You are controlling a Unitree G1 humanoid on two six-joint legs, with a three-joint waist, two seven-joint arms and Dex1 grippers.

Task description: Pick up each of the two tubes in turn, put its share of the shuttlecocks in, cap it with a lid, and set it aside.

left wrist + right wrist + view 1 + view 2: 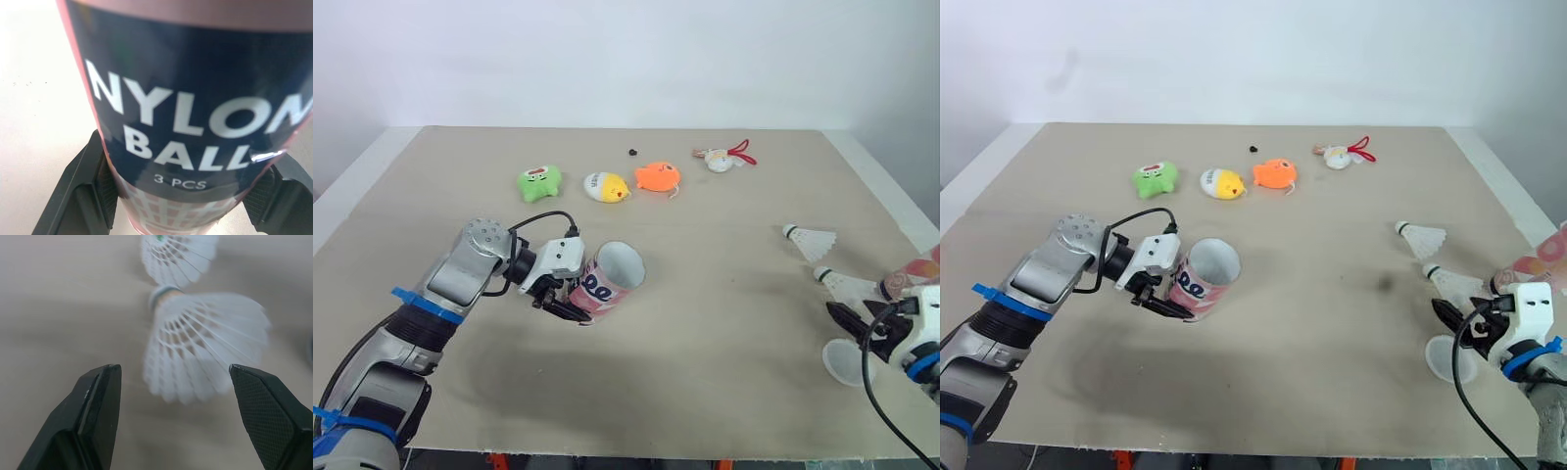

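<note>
At the left gripper (563, 304): fingers (83, 196) clamped on both sides of the tube, at the end away from its mouth.
Tube (612, 277): mid-left of the table, tilted, open mouth facing the right side; label reads "NYLON BALL 3 PCS"; cannot tell whether it touches the table.
Right gripper (173, 382): spread wide, low by the front-right corner, fingers flanking the near shuttlecock's skirt without touching it.
Near shuttlecock (842, 285): on its side, cork away from the gripper.
Far shuttlecock (811, 240): just beyond, apart.
Lid (847, 362): flat, just beside the right gripper, near the front edge.
Second tube (915, 274): lying at the right edge.
Table (724, 333): broad bare stretch between tube and shuttlecocks.
Toys (606, 186): row near the far edge, well apart from both grippers.
</note>
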